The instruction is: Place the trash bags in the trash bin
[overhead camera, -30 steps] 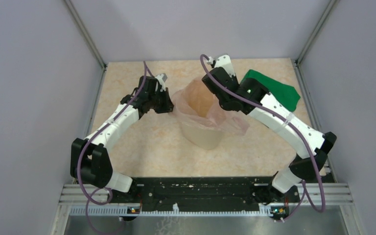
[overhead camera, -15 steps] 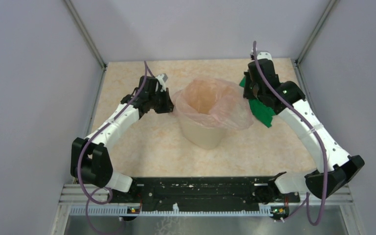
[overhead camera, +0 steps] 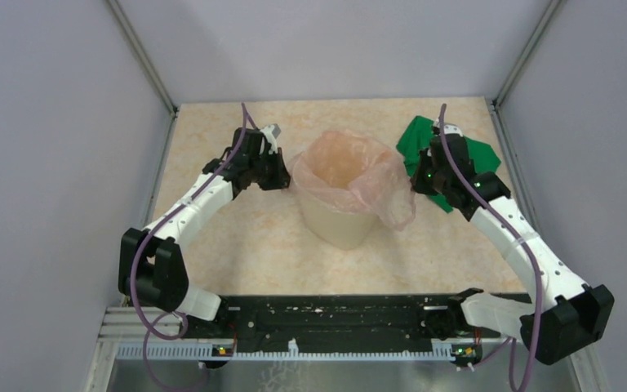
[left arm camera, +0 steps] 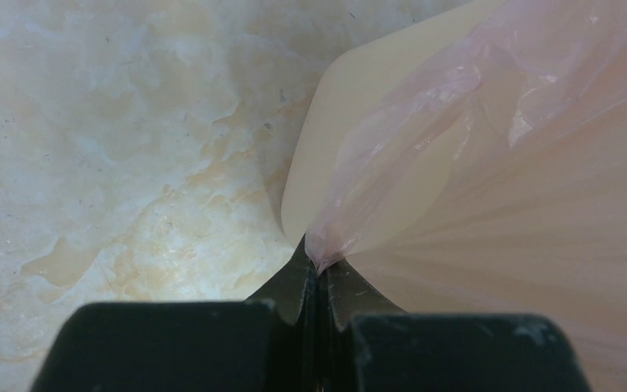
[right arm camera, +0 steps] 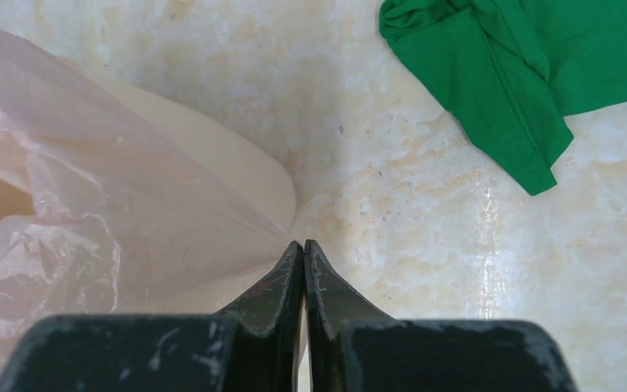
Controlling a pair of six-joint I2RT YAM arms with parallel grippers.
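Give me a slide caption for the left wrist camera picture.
Left claw pinches the edge of the pale-pink trash bag draped over the cream trash bin, above the marbled table.

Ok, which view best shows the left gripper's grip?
Left wrist: the left gripper is shut on a pinch of the trash bag. Top external shows it small, beside the trash bin; right wrist misses it.

Counted — 1 pale-pink trash bag [overhead camera: 351,167], 1 cream-beige trash bin [overhead camera: 339,229], 1 crumpled green cloth [overhead camera: 478,155]
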